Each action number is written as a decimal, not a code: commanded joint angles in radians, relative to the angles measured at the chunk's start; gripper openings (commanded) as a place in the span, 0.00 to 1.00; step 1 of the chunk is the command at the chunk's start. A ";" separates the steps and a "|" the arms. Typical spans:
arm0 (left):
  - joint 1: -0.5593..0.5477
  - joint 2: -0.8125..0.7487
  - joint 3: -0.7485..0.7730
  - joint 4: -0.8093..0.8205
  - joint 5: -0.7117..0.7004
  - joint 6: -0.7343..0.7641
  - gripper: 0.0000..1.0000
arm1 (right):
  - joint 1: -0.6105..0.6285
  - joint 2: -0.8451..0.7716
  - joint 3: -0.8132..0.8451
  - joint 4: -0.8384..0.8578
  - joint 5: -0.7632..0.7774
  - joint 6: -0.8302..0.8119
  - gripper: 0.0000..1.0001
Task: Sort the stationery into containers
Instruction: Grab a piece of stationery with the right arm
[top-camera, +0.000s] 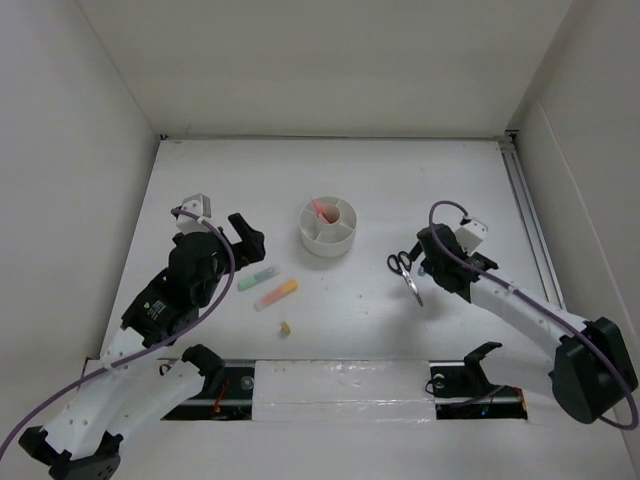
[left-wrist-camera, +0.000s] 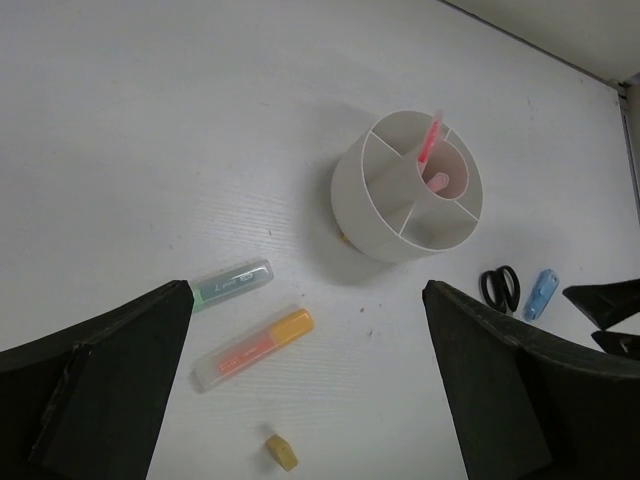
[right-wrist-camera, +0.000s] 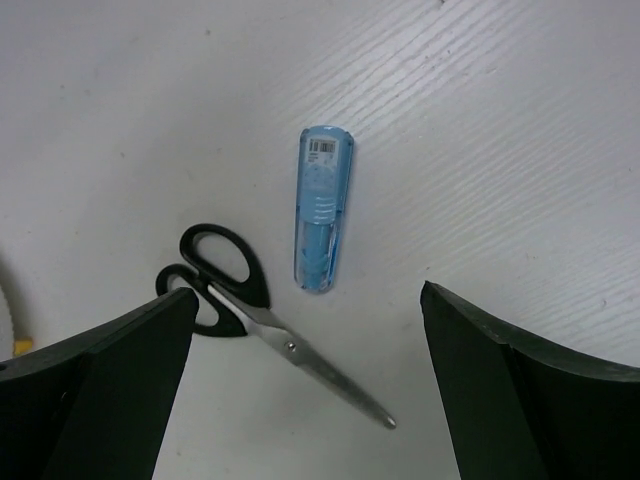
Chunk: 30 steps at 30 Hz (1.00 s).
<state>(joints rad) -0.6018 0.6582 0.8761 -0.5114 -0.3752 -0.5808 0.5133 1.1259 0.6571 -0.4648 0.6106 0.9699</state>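
The round white organizer (top-camera: 328, 226) stands mid-table with a pink pen (top-camera: 322, 211) upright in it; both also show in the left wrist view, organizer (left-wrist-camera: 410, 185) and pen (left-wrist-camera: 430, 145). A green highlighter (top-camera: 258, 277) (left-wrist-camera: 232, 282), an orange highlighter (top-camera: 276, 294) (left-wrist-camera: 255, 348) and a yellowish eraser bit (top-camera: 285, 328) (left-wrist-camera: 282, 451) lie left of centre. My left gripper (top-camera: 247, 232) (left-wrist-camera: 308, 295) is open and empty above them. Black-handled scissors (top-camera: 405, 272) (right-wrist-camera: 265, 320) and a blue highlighter (right-wrist-camera: 322, 208) lie under my right gripper (top-camera: 428, 255) (right-wrist-camera: 305, 292), which is open and empty.
White walls enclose the table on three sides. A metal rail (top-camera: 525, 210) runs along the right edge. A white taped strip (top-camera: 340, 385) lies between the arm bases at the near edge. The scissors (left-wrist-camera: 500, 288) and the blue highlighter (left-wrist-camera: 541, 293) lie right of the organizer.
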 joint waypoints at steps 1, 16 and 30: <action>0.002 0.000 0.023 0.050 0.019 0.019 0.99 | -0.065 0.066 0.016 0.135 -0.081 -0.092 0.99; 0.002 -0.049 0.023 0.059 0.058 0.039 0.99 | -0.148 0.301 0.164 0.085 -0.109 -0.109 0.82; 0.002 -0.081 0.023 0.059 0.076 0.049 0.99 | -0.262 0.370 0.203 0.029 -0.260 -0.241 0.76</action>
<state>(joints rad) -0.6018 0.5808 0.8761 -0.4892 -0.3096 -0.5465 0.2581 1.4918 0.8219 -0.4122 0.4236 0.7799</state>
